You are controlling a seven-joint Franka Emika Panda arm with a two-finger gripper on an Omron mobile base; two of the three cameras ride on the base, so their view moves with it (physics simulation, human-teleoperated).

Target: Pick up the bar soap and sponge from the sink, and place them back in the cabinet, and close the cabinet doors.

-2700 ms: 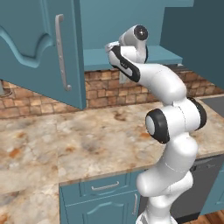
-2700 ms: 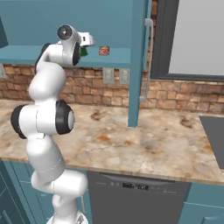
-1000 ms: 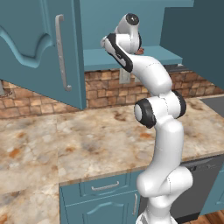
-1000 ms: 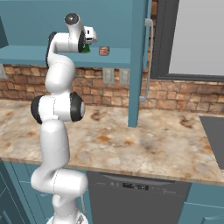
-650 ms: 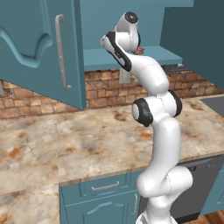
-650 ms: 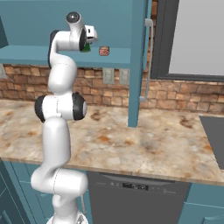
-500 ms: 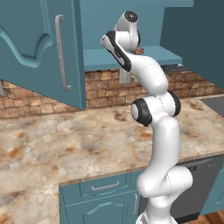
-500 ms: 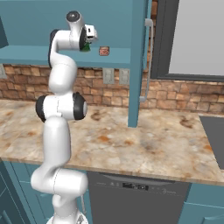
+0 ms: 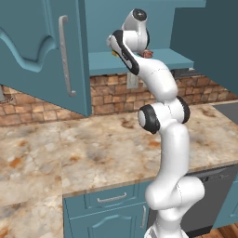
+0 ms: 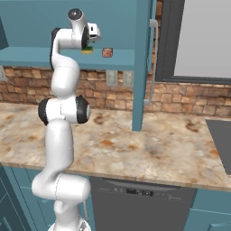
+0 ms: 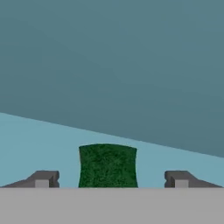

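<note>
My gripper (image 11: 111, 177) is open at the cabinet's teal shelf (image 10: 27, 57), its fingertips (image 11: 43, 178) standing well apart on either side of the sponge (image 11: 107, 166). The dark green sponge lies on the shelf with a gap to each finger. From the right base view the sponge (image 10: 87, 49) sits just under the hand, and the pinkish-brown bar soap (image 10: 107, 53) rests on the shelf a little to its right. The soap (image 9: 148, 53) also peeks out beside the wrist in the left base view. Both cabinet doors (image 9: 42, 56) (image 10: 145, 63) stand open. A dark corner of the sink (image 10: 221, 131) shows at far right.
A marbled stone counter (image 9: 93, 148) runs below the cabinet, backed by a brick wall (image 10: 117, 97) with outlets. The left door's long silver handle (image 9: 65, 56) hangs out over the counter. A dishwasher front (image 10: 135, 203) and low teal drawers (image 9: 107, 202) lie under the counter.
The jaws have gone from shut to open, letting go of the sponge on the shelf. The arm has hardly moved over the last second.
</note>
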